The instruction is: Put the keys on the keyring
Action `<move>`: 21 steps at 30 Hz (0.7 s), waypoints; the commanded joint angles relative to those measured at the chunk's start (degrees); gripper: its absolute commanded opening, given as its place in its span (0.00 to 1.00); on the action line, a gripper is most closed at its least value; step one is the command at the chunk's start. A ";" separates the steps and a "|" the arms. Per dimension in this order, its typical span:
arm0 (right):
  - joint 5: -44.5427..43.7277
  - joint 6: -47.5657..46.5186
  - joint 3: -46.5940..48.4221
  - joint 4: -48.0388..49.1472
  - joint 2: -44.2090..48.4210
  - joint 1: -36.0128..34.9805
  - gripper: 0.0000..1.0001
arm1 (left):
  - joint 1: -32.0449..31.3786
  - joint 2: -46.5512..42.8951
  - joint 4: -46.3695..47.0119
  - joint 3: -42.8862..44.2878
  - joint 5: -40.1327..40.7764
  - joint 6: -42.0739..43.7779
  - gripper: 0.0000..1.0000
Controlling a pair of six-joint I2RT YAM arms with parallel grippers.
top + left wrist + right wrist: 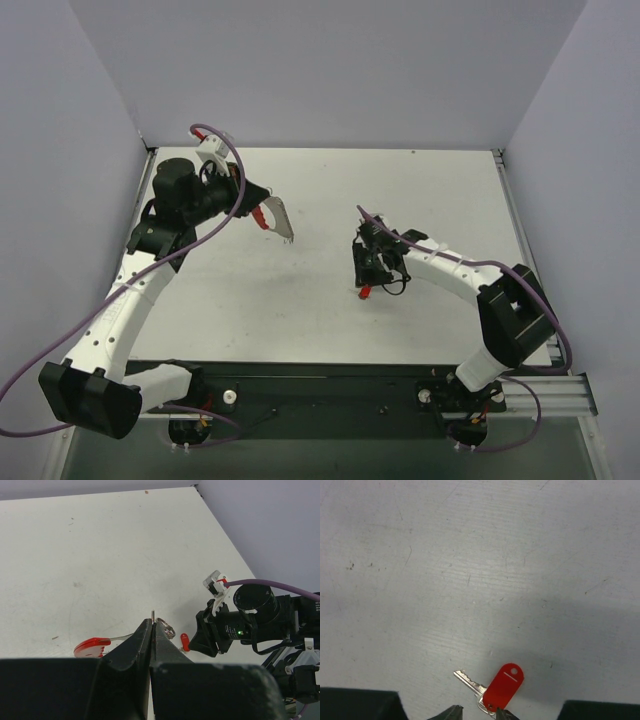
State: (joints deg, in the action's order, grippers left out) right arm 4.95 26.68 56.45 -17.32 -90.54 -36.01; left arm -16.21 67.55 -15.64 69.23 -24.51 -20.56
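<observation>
The left hand (151, 626) is seen pressed shut on the keyring (167, 628). A thin silver stub stands up from between the fingertips, a small silver ring sits just beside them, and the red loop (93, 646) lies off to one side, joined by a silver strand. This hand is held above the table (330, 180), toward its far left.

Across from it, the right hand (477, 714) is set low at the table near the middle. Its fingers are drawn narrow at either side of the head end of a key (468, 679). The key's silver blade lies flat, and its red tag (503, 685) appears to touch one fingertip. Whether the key is actually gripped cannot be told from the wrist view. The two hands are well apart.

The step in hand is judged to be the taking up of the key, with the threading not yet begun. For the next move, a firm pinch on the key's head would be called for. The key would then have to be lifted, carried to the held ring, and its hole lined up with the ring's opening. No container is seen in any view.
</observation>
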 commanded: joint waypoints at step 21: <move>8.75 -10.59 -10.38 5.98 5.55 3.57 0.49 | -0.23 -1.98 1.84 -0.59 -0.71 0.52 0.00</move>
State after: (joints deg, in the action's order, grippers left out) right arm 9.06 19.79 48.51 -14.79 -89.25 -34.02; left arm -16.21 67.48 -15.66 68.16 -24.53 -20.47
